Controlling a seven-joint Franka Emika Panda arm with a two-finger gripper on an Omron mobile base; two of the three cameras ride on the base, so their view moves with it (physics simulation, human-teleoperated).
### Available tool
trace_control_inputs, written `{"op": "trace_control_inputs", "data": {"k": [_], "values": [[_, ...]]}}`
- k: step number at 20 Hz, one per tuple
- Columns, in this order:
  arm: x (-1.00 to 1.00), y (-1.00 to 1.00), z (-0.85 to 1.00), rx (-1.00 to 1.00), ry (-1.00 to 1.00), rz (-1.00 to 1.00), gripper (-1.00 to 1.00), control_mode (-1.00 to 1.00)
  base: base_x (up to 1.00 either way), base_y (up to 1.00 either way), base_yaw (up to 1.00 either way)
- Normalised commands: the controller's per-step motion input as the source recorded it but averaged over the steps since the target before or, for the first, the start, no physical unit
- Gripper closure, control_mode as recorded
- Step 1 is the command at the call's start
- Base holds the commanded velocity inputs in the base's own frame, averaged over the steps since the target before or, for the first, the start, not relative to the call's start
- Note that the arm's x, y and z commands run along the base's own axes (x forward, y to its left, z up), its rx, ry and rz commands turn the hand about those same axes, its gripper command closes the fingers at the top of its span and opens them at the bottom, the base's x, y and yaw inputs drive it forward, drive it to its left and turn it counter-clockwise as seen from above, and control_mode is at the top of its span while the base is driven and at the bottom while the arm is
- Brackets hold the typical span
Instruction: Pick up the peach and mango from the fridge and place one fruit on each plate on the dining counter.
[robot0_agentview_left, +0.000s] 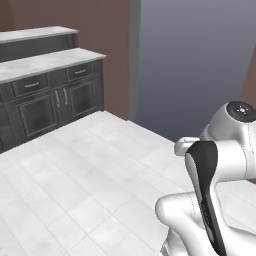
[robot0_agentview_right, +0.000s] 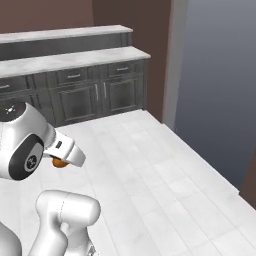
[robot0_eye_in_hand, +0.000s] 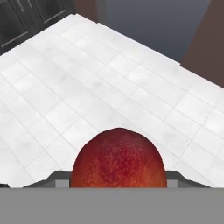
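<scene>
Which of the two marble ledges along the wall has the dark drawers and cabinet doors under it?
The lower, nearer marble ledge; the upper marble ledge sits higher and further back.

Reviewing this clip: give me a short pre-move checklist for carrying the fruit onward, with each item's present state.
1. Fruit in gripper: ok, the red-orange fruit sits between the fingers.
2. Which fruit, peach or mango: cannot tell.
3. Fruit carried above the tiled floor: ok.
4. Path ahead free of obstacles: ok, bare tiles up to the dark cabinets.
5. Plates and dining counter in sight: not ok.
6. Fridge door shut: cannot tell.
</scene>
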Motion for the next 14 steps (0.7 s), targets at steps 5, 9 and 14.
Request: {"op": "trace_control_inputs", "data": {"k": [5, 9, 14], "values": [[0.0, 0.0, 0.0, 0.0, 0.0, 0.0, 1.0, 1.0, 1.0, 0.69, 0.0], [0.0, 0.0, 0.0, 0.0, 0.0, 0.0, 1.0, 1.0, 1.0, 0.69, 0.0], [0.0, 0.0, 0.0, 0.0, 0.0, 0.0, 1.0, 1.0, 1.0, 0.62, 0.0]]}}
